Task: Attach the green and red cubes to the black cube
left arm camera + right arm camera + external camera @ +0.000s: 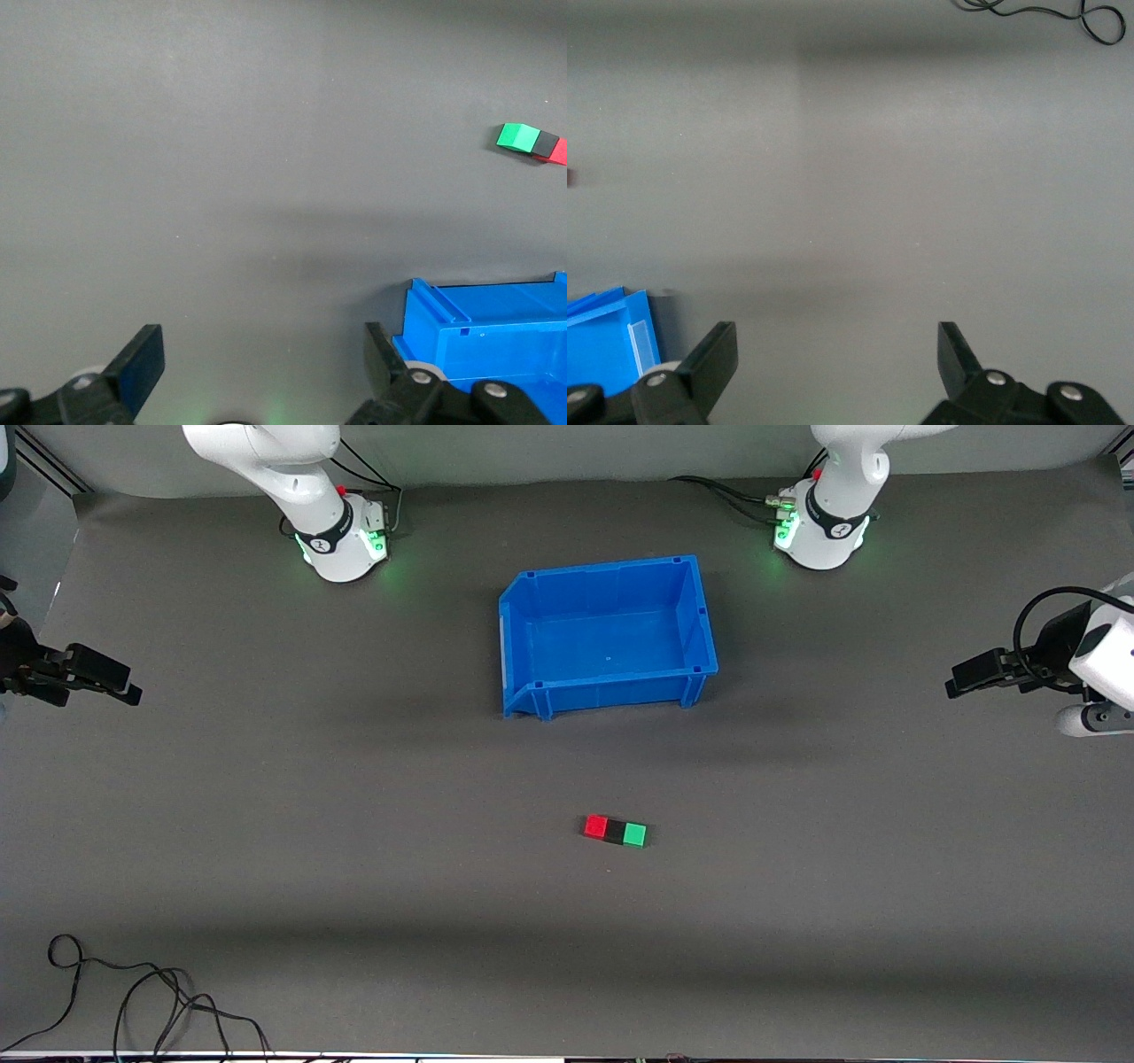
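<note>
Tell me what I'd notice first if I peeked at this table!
The big blue bin sits in the middle of the table, with nothing in it. Nearer the front camera lies a tiny row of cubes touching side by side: red cube, black cube, green cube. The left gripper and right gripper wait open at the table's ends.

Readable text: none was found.
Arm bases (345, 536): dark bands carried a small mark, not legible.
Bin (611, 689): no label was legible.
</note>
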`<action>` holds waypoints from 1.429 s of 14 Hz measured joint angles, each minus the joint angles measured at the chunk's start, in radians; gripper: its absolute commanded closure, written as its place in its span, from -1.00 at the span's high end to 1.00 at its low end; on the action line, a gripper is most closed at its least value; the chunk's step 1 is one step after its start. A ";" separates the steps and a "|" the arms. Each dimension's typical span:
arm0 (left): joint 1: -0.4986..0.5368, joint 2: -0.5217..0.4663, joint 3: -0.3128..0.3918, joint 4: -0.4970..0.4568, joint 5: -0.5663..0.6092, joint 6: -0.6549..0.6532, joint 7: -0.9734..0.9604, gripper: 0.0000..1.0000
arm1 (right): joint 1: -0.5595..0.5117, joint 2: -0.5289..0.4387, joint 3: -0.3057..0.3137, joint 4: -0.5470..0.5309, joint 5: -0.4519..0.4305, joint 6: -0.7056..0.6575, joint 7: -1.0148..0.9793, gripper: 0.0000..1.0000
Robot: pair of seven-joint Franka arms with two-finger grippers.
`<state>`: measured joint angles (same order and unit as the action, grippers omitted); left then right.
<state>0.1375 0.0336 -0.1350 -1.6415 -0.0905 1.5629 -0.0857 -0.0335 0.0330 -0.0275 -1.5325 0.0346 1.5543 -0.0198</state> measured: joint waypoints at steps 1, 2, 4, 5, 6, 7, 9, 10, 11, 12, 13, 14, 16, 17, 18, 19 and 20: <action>-0.001 0.000 0.000 0.000 0.009 -0.008 0.000 1.00 | 0.000 0.000 0.001 0.000 0.000 0.000 -0.001 1.00; -0.001 0.000 -0.001 0.000 0.023 -0.015 0.001 1.00 | 0.000 0.000 0.002 0.000 0.000 0.000 -0.003 1.00; -0.001 0.000 -0.002 0.002 0.034 -0.018 0.005 1.00 | 0.001 0.000 0.004 0.000 0.000 0.000 -0.004 1.00; -0.004 0.000 -0.002 0.002 0.035 -0.018 0.007 1.00 | 0.001 0.000 0.004 0.000 0.000 0.000 -0.005 1.00; -0.014 0.000 0.000 0.002 0.037 -0.018 0.009 1.00 | 0.001 0.000 0.005 0.000 0.000 0.000 -0.005 1.00; -0.036 0.000 0.008 0.002 0.047 -0.018 0.009 1.00 | 0.001 0.000 0.005 0.000 0.000 0.000 -0.005 1.00; -0.141 -0.002 0.085 0.002 0.075 -0.018 0.008 1.00 | 0.001 0.000 0.006 0.000 0.000 -0.002 -0.005 1.00; -0.202 -0.002 0.141 0.002 0.081 -0.018 0.008 1.00 | 0.001 0.000 0.006 0.000 0.000 -0.002 -0.005 1.00; -0.236 -0.002 0.178 0.002 0.082 -0.018 0.009 1.00 | 0.001 0.000 0.006 0.000 0.000 -0.002 -0.005 1.00; -0.248 -0.003 0.196 0.002 0.082 -0.018 0.010 1.00 | 0.001 0.000 0.006 0.000 0.000 -0.002 -0.005 1.00; -0.249 -0.003 0.203 0.002 0.082 -0.018 0.011 1.00 | 0.001 0.000 0.006 0.000 0.000 -0.002 -0.005 1.00; -0.249 -0.003 0.207 0.002 0.082 -0.018 0.012 1.00 | 0.001 0.000 0.006 0.000 0.000 -0.002 -0.005 1.00; -0.249 -0.003 0.210 0.002 0.082 -0.018 0.013 0.99 | 0.001 0.000 0.006 0.000 0.000 -0.002 -0.005 1.00; -0.250 -0.003 0.210 0.002 0.082 -0.017 0.013 0.99 | 0.001 0.000 0.006 0.000 0.000 -0.002 -0.005 1.00; -0.250 -0.003 0.210 0.002 0.082 -0.017 0.013 0.99 | 0.001 0.000 0.006 0.000 0.000 -0.002 -0.005 1.00; -0.250 -0.003 0.210 0.002 0.082 -0.017 0.013 0.99 | 0.001 0.000 0.006 0.000 0.000 -0.002 -0.005 1.00; -0.251 -0.003 0.209 0.002 0.082 -0.016 0.014 0.99 | 0.001 0.000 0.006 0.000 0.000 -0.002 -0.005 1.00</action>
<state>-0.1132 0.0310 0.0738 -1.6394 -0.0082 1.5469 -0.0713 -0.0328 0.0329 -0.0218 -1.5329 0.0346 1.5525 -0.0243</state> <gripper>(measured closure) 0.004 0.000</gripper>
